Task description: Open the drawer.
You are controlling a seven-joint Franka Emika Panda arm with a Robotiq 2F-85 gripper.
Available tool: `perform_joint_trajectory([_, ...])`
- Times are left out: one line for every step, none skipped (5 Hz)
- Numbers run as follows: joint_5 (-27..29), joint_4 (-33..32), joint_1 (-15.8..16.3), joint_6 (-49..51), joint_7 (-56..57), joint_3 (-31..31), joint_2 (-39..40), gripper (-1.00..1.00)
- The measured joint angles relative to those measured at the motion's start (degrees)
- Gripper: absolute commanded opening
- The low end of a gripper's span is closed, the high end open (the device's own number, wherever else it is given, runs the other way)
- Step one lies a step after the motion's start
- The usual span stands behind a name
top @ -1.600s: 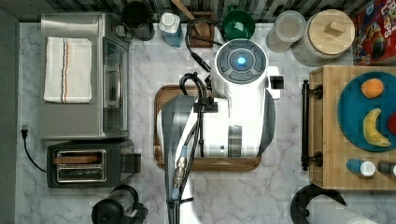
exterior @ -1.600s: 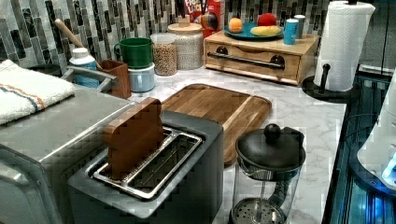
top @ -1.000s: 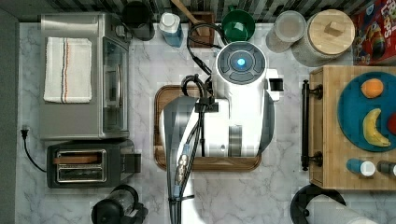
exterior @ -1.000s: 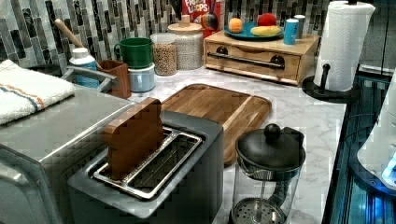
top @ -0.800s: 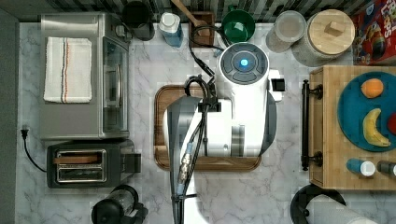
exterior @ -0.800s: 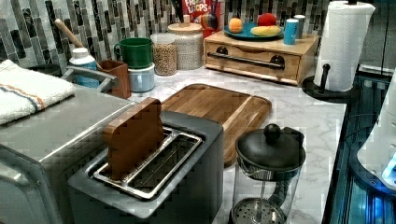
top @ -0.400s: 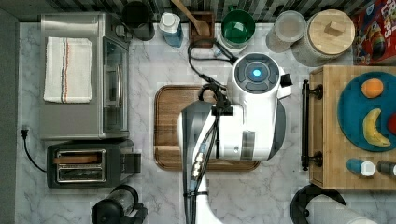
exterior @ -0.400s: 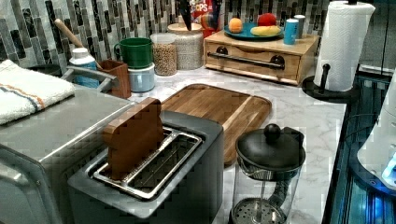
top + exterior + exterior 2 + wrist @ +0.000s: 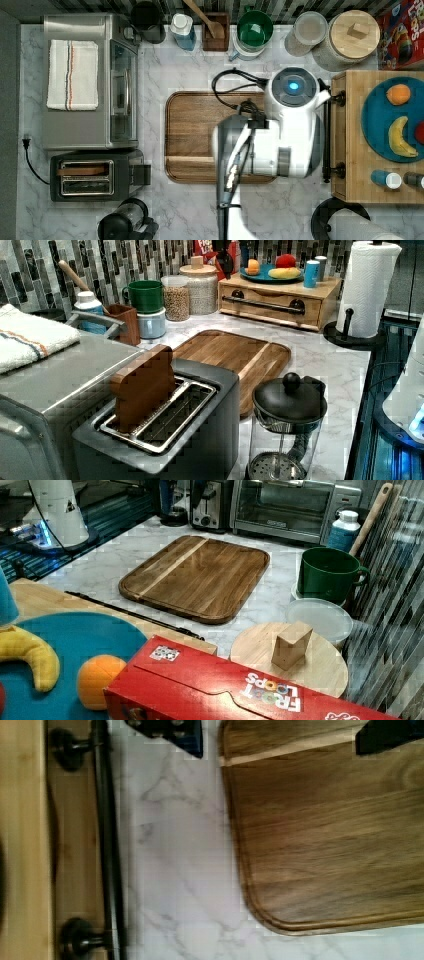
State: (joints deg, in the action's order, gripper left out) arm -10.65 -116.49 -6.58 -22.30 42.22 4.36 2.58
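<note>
The drawer [image 9: 350, 140] is a light-wood box at the top view's right, shut, with a long black bar handle [image 9: 327, 150] on two brackets. It also shows at the back of the left view as the drawer [image 9: 272, 305]. My arm [image 9: 292, 125] hangs over the right end of the wooden tray [image 9: 210, 135], close to the handle. In the wrist view my gripper [image 9: 280, 732] is open and holds nothing. One fingertip [image 9: 170, 732] is over the marble strip beside the handle [image 9: 107, 845], and the other [image 9: 390, 735] is over the tray [image 9: 330, 835].
A blue plate of fruit [image 9: 395, 125] and small bottles sit on top of the drawer box. A paper-towel roll [image 9: 367, 287] stands beside it. Jars, a green mug [image 9: 255, 27] and a cereal box line the back wall. A toaster oven [image 9: 90, 82], toaster [image 9: 92, 175] and French press [image 9: 287, 425] stand on the far side of the tray.
The arm has swung to the top view's right, from the middle of the tray towards the drawer handle. Nothing else moved, and the drawer stays shut.
</note>
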Motion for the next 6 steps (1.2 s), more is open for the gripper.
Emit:
perform_joint_trajectory([-0.1,-1.1,-2.3,-5.8,3.1,1.7,0.1,1.0])
perform_joint_trajectory([-0.3,-2.8,-5.1,-12.9,9.7,2.3,0.1,1.0])
perform_joint_trajectory([-2.5,-3.1,-5.9,-14.8,11.7,3.5,1.0,1.0])
perform_joint_trajectory([-2.6,-3.7,-6.7,-18.0,12.1,3.7,2.5,1.0])
perform_joint_trajectory([-2.7,-4.1,-7.6,-24.3,14.0,3.7,4.8,1.0])
perform_joint_trajectory([-3.0,-4.7,-8.8,-28.3,14.6,3.7,7.1,1.0])
